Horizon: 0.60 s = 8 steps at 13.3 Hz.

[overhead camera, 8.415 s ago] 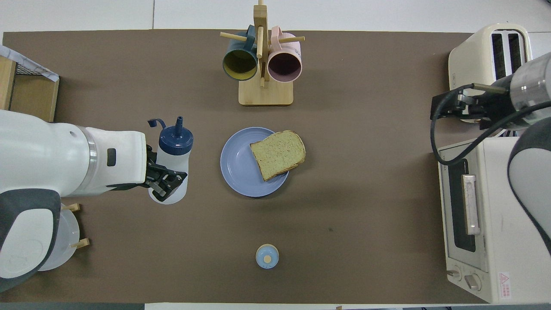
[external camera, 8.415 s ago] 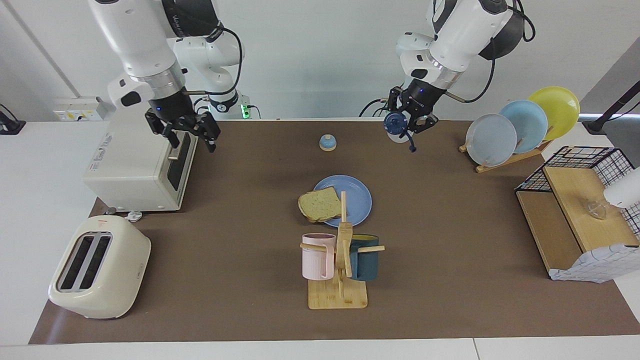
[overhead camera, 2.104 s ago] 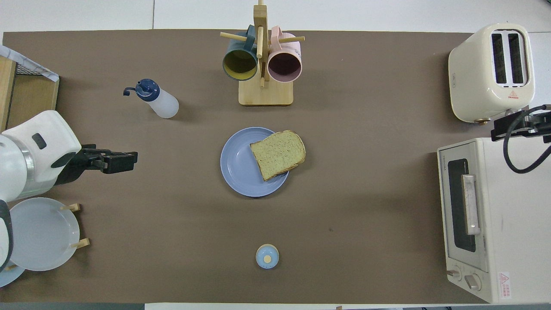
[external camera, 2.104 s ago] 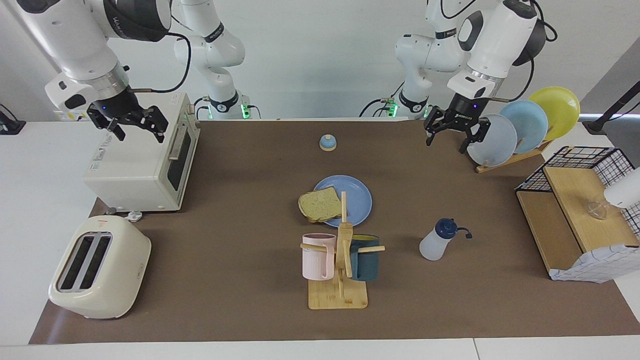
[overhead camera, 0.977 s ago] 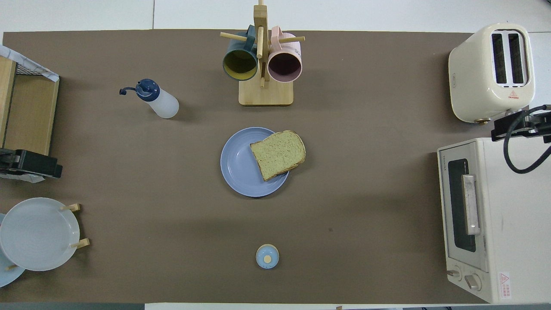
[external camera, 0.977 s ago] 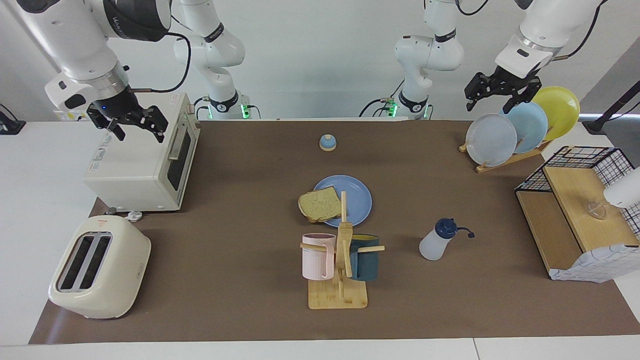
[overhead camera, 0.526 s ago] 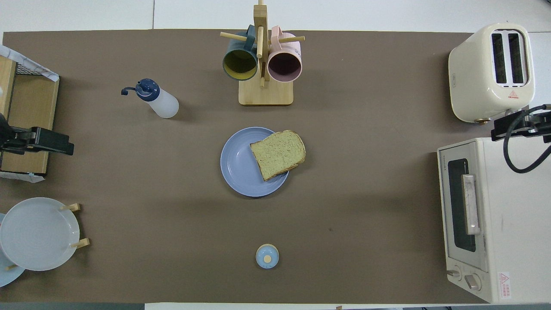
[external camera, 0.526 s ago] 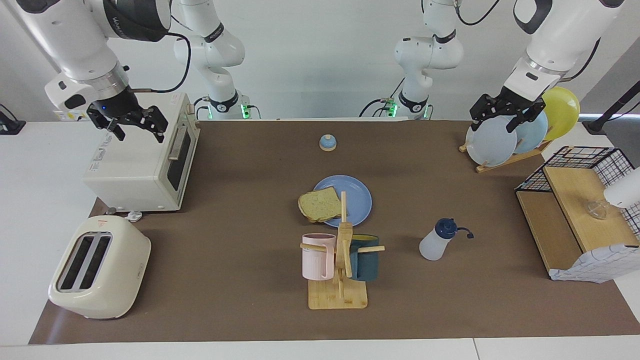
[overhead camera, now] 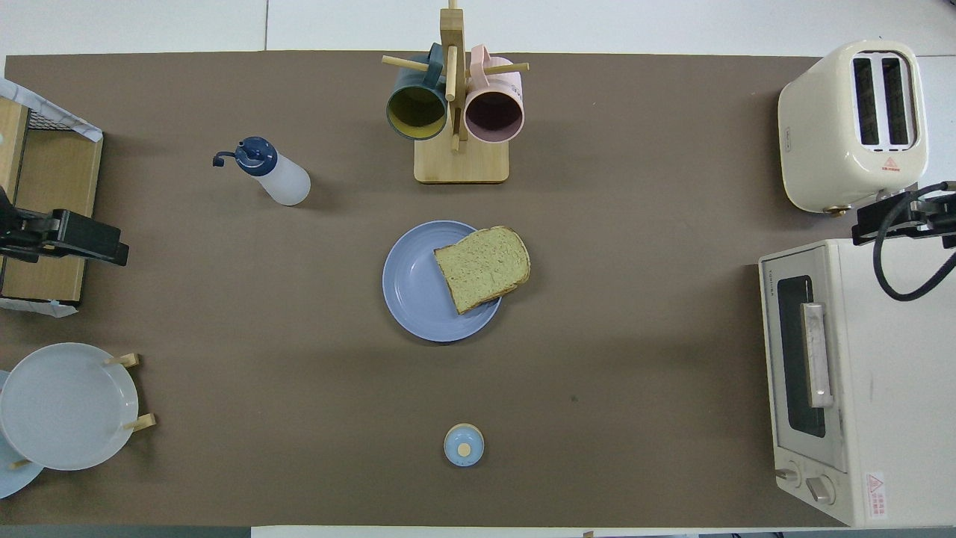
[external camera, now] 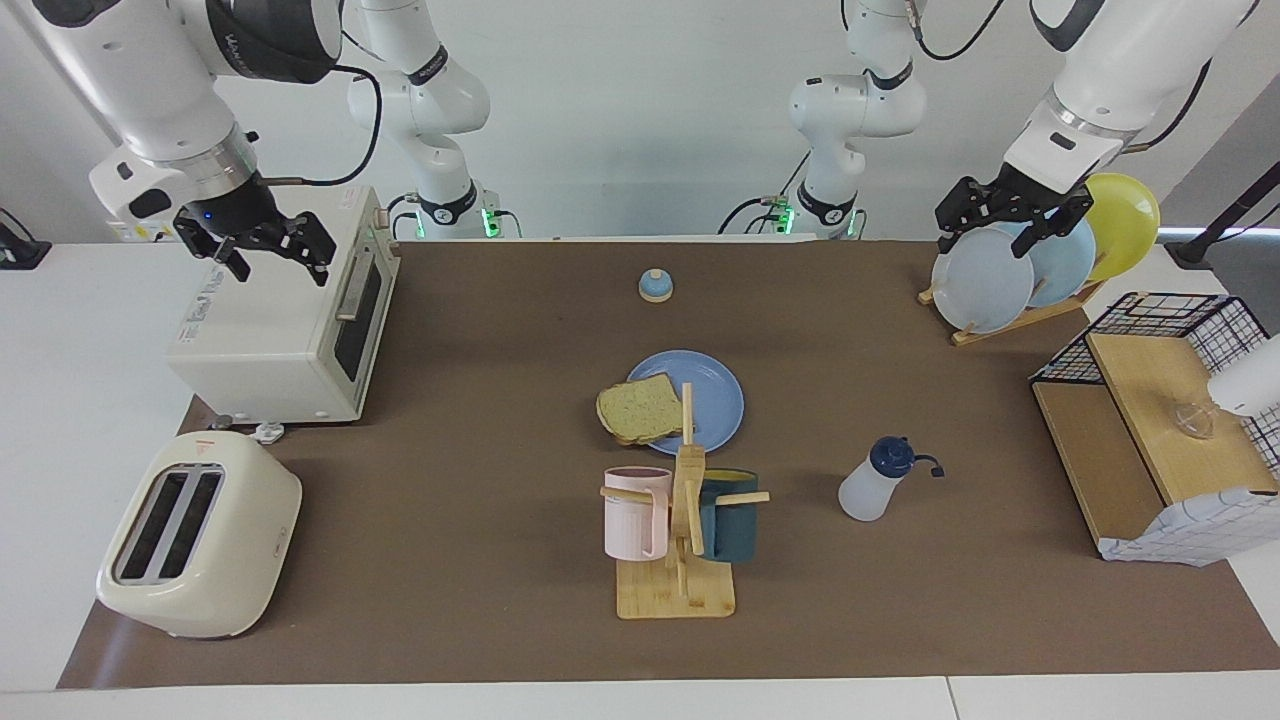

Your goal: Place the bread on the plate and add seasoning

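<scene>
The bread (external camera: 640, 408) lies flat on the blue plate (external camera: 718, 398) in the middle of the table, overhanging its rim toward the right arm's end; both also show in the overhead view, bread (overhead camera: 482, 269) and plate (overhead camera: 412, 291). The seasoning bottle (external camera: 872, 482) stands alone on the table toward the left arm's end, also seen from overhead (overhead camera: 275, 174). My left gripper (external camera: 1005, 220) is open and empty, raised by the wooden shelf's edge. My right gripper (external camera: 262, 250) is open and empty, raised over the toaster oven.
A toaster oven (external camera: 280, 330) and a toaster (external camera: 200, 535) stand at the right arm's end. A mug tree (external camera: 680, 520) with two mugs stands farther from the robots than the plate. A small blue bell (external camera: 655, 286), a plate rack (external camera: 1030, 265) and a wooden shelf (external camera: 1150, 440) also stand here.
The left gripper has let go of the seasoning bottle, which now stands on the table, and has drawn back to the wooden shelf's edge. The right gripper moved from the oven's front to above its top.
</scene>
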Motion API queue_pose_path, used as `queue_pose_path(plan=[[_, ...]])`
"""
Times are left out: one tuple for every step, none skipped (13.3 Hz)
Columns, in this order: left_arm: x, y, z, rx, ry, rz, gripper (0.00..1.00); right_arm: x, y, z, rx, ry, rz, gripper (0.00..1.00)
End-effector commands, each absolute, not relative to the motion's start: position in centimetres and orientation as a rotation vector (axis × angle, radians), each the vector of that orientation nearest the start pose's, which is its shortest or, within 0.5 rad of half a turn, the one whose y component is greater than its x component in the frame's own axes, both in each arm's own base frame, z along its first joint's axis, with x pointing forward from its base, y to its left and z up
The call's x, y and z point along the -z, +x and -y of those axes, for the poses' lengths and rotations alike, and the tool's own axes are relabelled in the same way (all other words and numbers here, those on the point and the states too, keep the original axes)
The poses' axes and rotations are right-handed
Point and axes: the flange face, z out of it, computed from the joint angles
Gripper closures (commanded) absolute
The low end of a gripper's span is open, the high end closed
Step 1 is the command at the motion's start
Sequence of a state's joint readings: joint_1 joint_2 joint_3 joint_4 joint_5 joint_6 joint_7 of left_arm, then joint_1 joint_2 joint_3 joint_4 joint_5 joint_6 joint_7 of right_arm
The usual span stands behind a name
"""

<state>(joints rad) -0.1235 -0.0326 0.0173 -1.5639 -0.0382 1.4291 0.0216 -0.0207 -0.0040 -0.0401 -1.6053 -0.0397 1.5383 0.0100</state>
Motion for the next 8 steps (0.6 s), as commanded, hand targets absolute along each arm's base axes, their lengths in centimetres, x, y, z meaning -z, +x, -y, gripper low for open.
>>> queue_pose_path(plan=[[-62.1,50.8,6.1,-0.169,-3.172,-0.201,0.0,-60.8,54.1,4.0,-0.105,-3.178,-0.097,0.0],[-62.3,50.9,5.9,-0.171,-3.173,-0.194,0.0,-60.8,54.1,4.0,-0.107,-3.178,-0.097,0.0],[-62.2,50.9,6.0,-0.186,-3.17,-0.201,0.0,-60.8,54.1,4.0,-0.107,-3.178,-0.097,0.0],[-62.6,50.9,6.5,-0.184,-3.167,-0.212,0.0,-60.8,54.1,4.0,-0.107,-3.178,-0.097,0.0],[-63.1,50.9,6.4,-0.181,-3.168,-0.208,0.0,-60.9,54.0,4.0,-0.102,-3.178,-0.097,0.0],[-63.1,50.9,6.6,-0.184,-3.166,-0.215,0.0,-60.8,54.1,4.0,-0.107,-3.178,-0.097,0.0],[-63.1,50.8,6.9,-0.181,-3.166,-0.222,0.0,-60.8,54.1,4.0,-0.105,-3.178,-0.097,0.0],[-63.1,50.9,6.6,-0.179,-3.169,-0.215,0.0,-60.8,54.1,4.0,-0.107,-3.178,-0.097,0.0]])
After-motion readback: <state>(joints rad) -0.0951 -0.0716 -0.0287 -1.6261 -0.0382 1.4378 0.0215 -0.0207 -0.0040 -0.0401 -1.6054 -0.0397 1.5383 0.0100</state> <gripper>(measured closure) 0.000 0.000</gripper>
